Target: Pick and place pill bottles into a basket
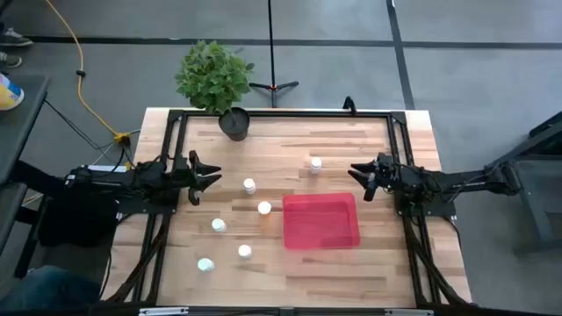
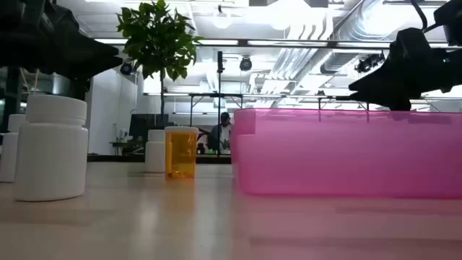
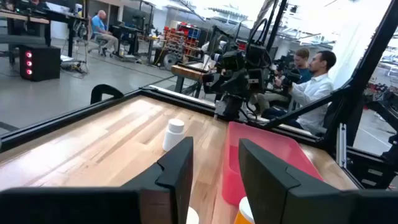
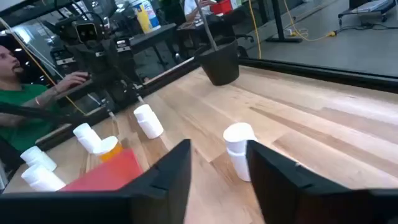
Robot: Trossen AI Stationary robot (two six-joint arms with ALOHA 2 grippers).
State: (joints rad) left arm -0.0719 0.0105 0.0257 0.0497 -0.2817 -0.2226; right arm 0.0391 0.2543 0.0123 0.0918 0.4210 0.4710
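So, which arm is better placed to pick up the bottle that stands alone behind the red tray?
The right arm, probably. Its gripper hangs open close to that bottle, which shows just ahead of its fingers in the right wrist view. The left gripper, also open, is across the table, nearer the other bottles.

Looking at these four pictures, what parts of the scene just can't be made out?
- Low view: the red tray wall hides its inside and the table behind it.
- Low view: both arms are dark silhouettes cut off by the top edge.
- High view: bottle labels are too small to read.
- Left wrist view: the orange bottle is cut off by the bottom edge and the right claw.
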